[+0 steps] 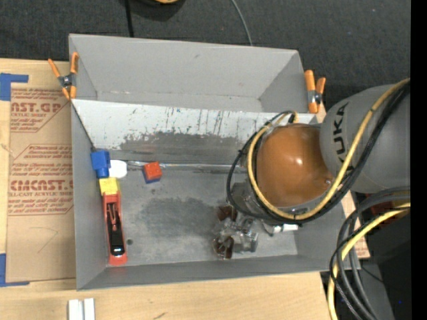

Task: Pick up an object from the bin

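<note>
Though the arm's orange cover (290, 165) hides its upper part, the tool (225, 231) shows over the bin's (173, 212) bare near-right floor, dark tips spread, nothing gripped (the metal between is hard to read). A small orange cube (153, 172) lies well apart, and a blue block (100, 162) sits by the left wall.

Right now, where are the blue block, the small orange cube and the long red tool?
blue block (100, 161): camera view, its top face.
small orange cube (153, 172): camera view, its top face.
long red tool (115, 229): camera view, middle of its body.
</note>
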You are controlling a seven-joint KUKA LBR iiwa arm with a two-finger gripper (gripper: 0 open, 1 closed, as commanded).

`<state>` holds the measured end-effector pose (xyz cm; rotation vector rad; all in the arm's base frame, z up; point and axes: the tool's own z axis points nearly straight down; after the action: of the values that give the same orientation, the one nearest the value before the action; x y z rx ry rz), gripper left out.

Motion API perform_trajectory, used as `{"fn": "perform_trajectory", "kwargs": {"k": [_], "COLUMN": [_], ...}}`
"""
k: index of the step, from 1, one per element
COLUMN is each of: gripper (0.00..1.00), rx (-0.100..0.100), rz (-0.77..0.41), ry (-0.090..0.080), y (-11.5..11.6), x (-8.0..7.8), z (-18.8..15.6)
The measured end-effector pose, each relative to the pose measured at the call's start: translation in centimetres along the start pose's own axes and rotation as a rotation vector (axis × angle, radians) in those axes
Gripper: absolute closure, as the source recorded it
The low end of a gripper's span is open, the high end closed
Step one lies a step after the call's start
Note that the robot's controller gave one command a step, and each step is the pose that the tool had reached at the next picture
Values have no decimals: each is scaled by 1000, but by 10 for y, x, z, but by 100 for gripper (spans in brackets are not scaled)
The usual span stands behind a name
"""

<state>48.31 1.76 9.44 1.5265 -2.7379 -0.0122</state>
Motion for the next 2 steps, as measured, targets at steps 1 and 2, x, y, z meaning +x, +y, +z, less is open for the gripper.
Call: {"fn": "perform_trajectory", "kwargs": {"k": [1,2], "gripper": [100,100], "rx": [2,5], "rz": [0,1], "ry": [-2,-4], "y": [-1,-1], "x": [-1,-1], "z": [-24,-46]}}
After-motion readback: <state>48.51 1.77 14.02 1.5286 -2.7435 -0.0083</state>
